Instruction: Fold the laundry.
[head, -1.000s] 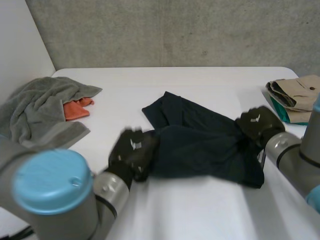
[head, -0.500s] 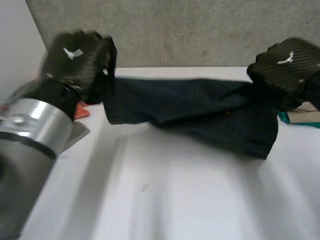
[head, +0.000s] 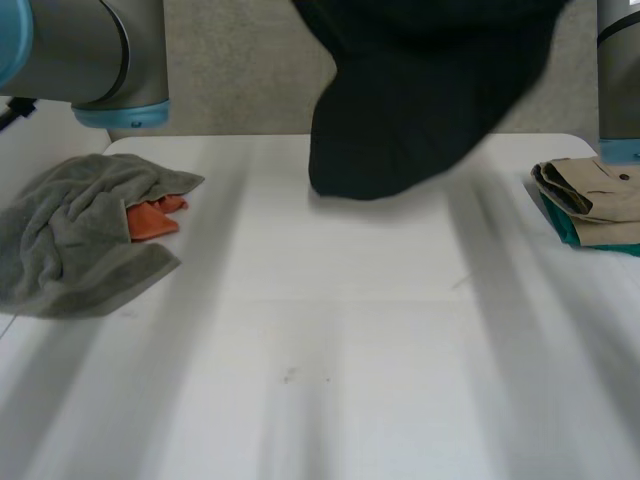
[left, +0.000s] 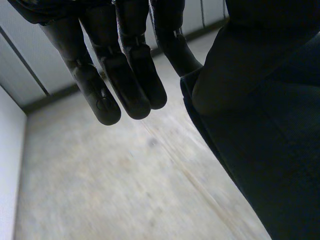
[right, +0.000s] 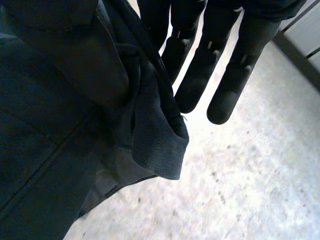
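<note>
Hanging clear of the white table (head: 330, 330) in the head view, the garment (head: 420, 100) is coming down from above, wide at the top and narrowing to a rounded lower end. Its long axis is running up and down, and that lower end is pointing at the table's far edge, in front of the concrete wall (head: 240, 70). It's dark, nearly black, and soft-edged with blur. The left arm (head: 90, 50) and right arm (head: 620, 70) are standing tall on either side of it. A rumpled grey towel (head: 70, 225) is lying at the table's left side with an orange cloth (head: 155, 218) tucked against it. A folded tan piece (head: 595, 190) is sitting on something teal (head: 562, 225) at the right side. Both piles are well apart from the garment, and nothing is lying under it.

Over to the left wrist view: the left hand (left: 120, 65) is pointing most of its fingers straight and free, while the one nearest the cloth is pressing into the garment's edge, pinching it on the thumb side.

Now the right wrist view: the right hand (right: 210, 60) is holding its outer fingers straight and close together, with the garment bunched and pinched at the thumb side. A woven twill grain, a stitched seam and a rolled, doubled edge are showing here.
</note>
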